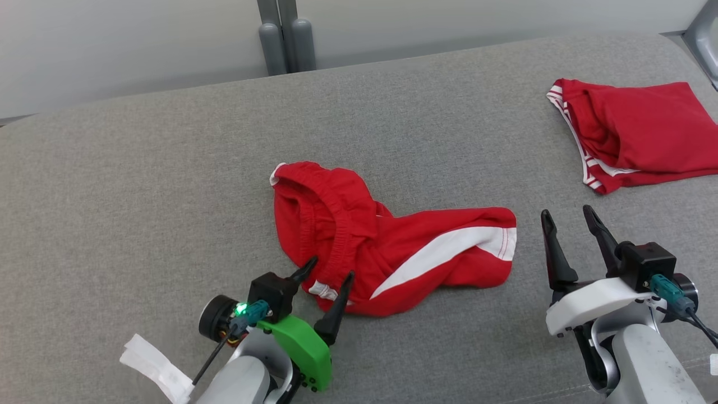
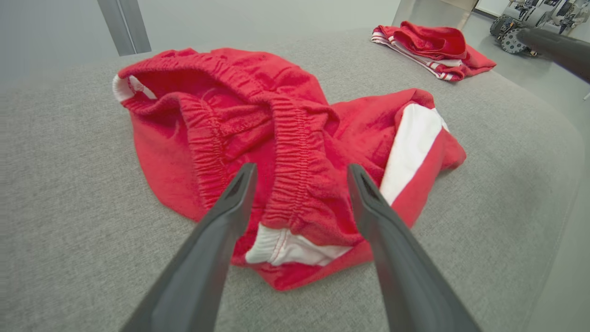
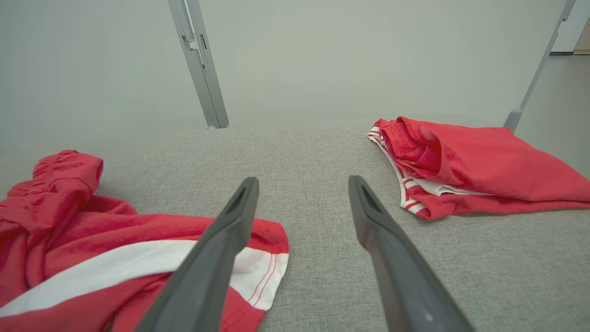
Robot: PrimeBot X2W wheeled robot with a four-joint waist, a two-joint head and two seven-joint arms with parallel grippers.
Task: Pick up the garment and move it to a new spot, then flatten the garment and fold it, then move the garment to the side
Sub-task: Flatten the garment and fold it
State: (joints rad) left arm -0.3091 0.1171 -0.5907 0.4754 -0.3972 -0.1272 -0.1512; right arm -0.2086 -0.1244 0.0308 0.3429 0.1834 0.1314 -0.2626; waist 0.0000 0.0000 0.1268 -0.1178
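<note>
Found the garment, red shorts with a white stripe, crumpled on the grey counter, about midway between the left and right edges and nearer the near edge than the far one. Noted the elastic waistband bunched up on the garment's left half, making a thick ridge of cloth, judged easy to pinch.

Saw the left tool spread wide and holding nothing, its 2 fingers straddling that ridge at the garment's near side. Judged this as lining up for the 1st pick, not yet a grip. Could not tell contact between tips and cloth.

Saw the right tool likewise spread wide and empty, over bare counter just beside the striped leg end, on its right. Likely placed there to take a 2nd hold for the lift and the flattening.

Marked 1 other red garment, folded, at the far right corner, well apart. Probably the side pile, so a spot to steer clear of for now.
</note>
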